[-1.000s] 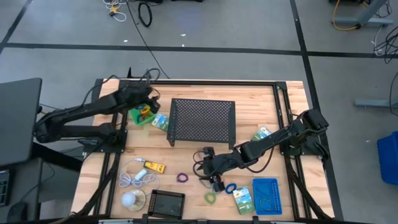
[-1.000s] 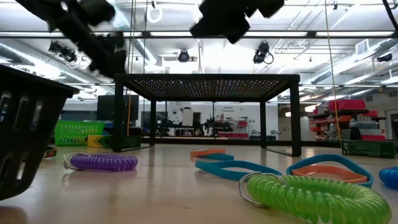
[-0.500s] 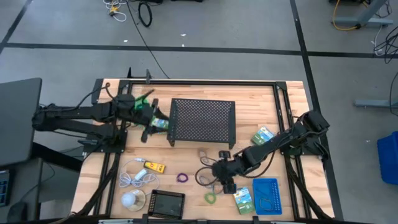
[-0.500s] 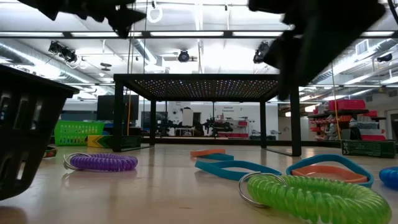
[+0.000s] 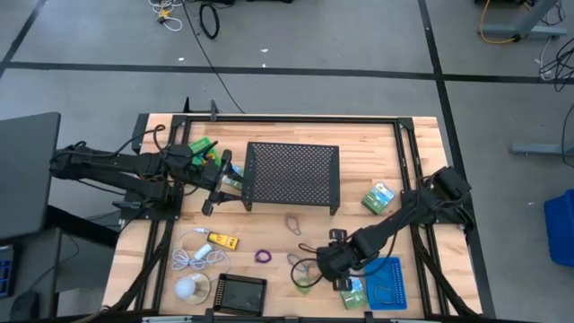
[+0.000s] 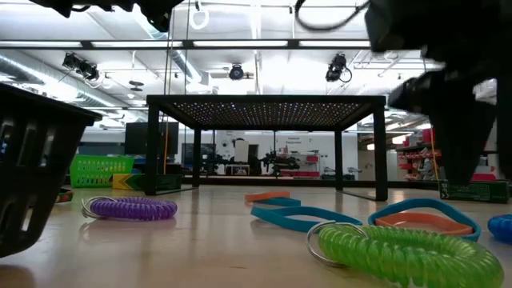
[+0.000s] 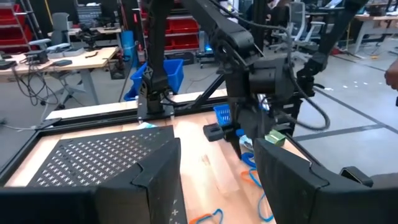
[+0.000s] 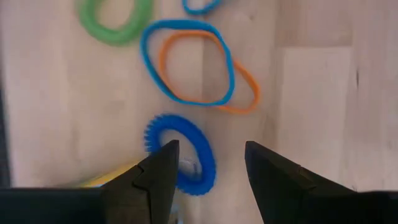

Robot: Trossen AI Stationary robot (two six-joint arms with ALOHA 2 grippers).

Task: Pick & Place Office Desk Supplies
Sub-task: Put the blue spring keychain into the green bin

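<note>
My right gripper points down, open, low over the table's near right part. Its fingers stand either side of a blue coiled loop without touching it. Past the loop lie a blue band loop crossed with an orange loop, and a green coiled loop. My left gripper hangs open and level at the left end of the black mesh shelf, with nothing between its fingers. A purple coiled loop, a yellow block and green-blue packets lie on the table.
A blue tray lies right of my right gripper and a black tray at the near edge. A green tray stands at the far left. A white cable and a white ball lie near left. Another packet lies at the right.
My left gripper has swung from over the green tray toward the near edge, beside the shelf's left end, and tipped up to level. My right gripper has gone down and toward the near right, tipping to point down over the blue coiled loop. Both stay open.
</note>
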